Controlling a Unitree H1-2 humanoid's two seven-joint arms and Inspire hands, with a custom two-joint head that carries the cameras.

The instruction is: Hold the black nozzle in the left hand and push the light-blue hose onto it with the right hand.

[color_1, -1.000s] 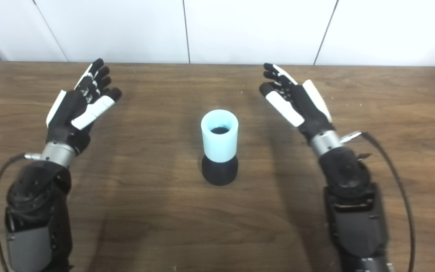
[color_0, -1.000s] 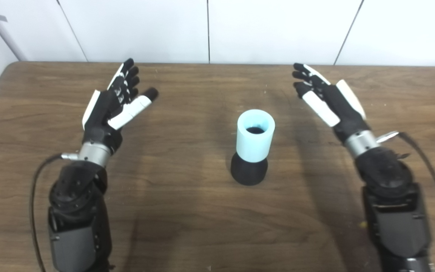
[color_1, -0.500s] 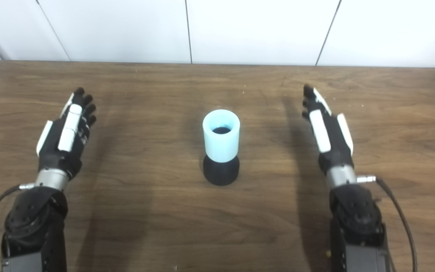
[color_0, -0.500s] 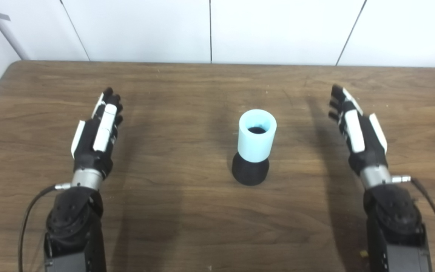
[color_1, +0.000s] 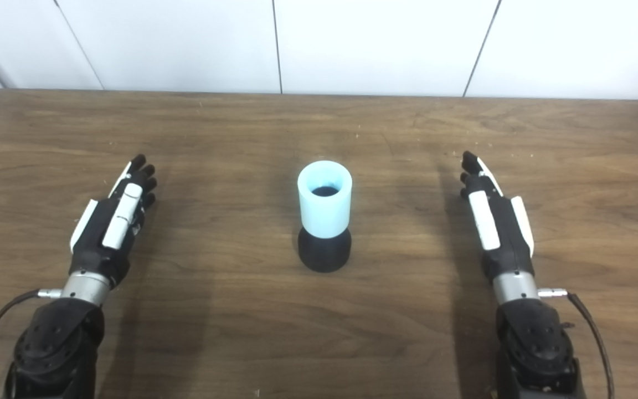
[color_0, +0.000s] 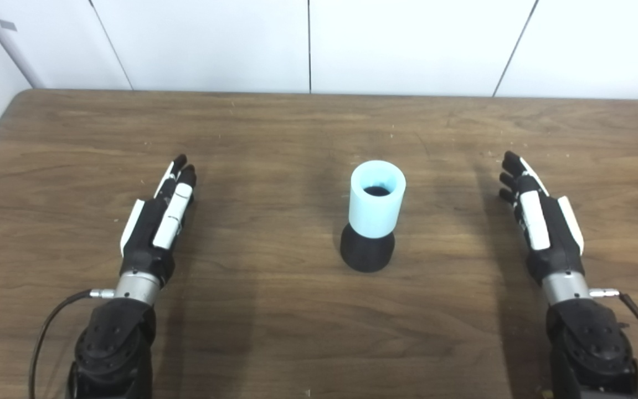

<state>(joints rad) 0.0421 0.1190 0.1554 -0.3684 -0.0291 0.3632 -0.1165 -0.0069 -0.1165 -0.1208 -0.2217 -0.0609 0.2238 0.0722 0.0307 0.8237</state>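
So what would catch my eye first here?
Most likely the light-blue hose standing upright on the black nozzle, alone in the middle of the wooden table. Next, the two black-and-white robot hands: the left robot hand and right robot hand flank it, both open and holding nothing.

Left hand [color_0: 155,230] and right hand [color_0: 543,230]: black bodies carrying white plates along the backs and the fingers [color_0: 176,191], fingertips showing black. Silver metal cuffs are ringing both wrists, each with a small plug sticking out at the side. Black cables are looping from the plugs. Forearms are showing black, rounded housings dotted with small screws.
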